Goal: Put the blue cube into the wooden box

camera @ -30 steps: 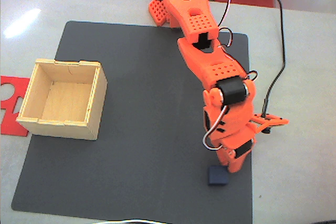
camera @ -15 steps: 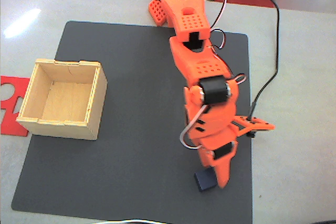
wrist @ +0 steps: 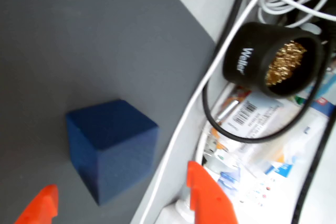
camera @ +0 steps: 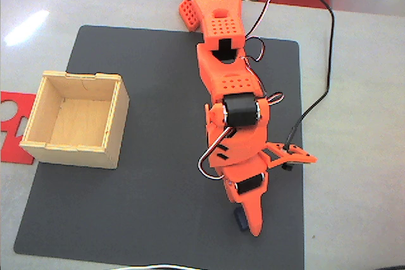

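Arm swung left since earlier — gripper [wrist: 123,205] spread, straddling blue cube [wrist: 111,148] — cube shifted left.

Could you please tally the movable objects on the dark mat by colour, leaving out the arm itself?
Blue: 1, the blue cube, between the tips of the open hand.
Pale wood: 1, the wooden box, on the mat's left edge in the fixed view.
Total: 2
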`<state>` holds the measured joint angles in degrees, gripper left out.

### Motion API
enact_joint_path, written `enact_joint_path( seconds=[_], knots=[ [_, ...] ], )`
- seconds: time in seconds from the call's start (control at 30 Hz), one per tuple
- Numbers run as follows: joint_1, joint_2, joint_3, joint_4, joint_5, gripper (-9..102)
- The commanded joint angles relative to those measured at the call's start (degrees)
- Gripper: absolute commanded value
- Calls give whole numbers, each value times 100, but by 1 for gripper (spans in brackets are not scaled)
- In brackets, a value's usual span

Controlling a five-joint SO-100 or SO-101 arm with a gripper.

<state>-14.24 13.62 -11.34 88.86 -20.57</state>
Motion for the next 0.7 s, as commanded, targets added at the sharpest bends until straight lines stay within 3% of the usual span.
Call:
enact_joint_path(
  seconds=[0.0, 0.13, 0.27, 0.47, 0.67],
  knots=[
    [-132, 44, -211, -149, 18, 29],
    [-176, -35, -211, -316, 9, 24],
    [-185, -105, -211, -387, 0, 0],
    [-141, 229, -211, -149, 18, 0],
    [369, 1652, -211, 378, 18, 0]
  ],
)
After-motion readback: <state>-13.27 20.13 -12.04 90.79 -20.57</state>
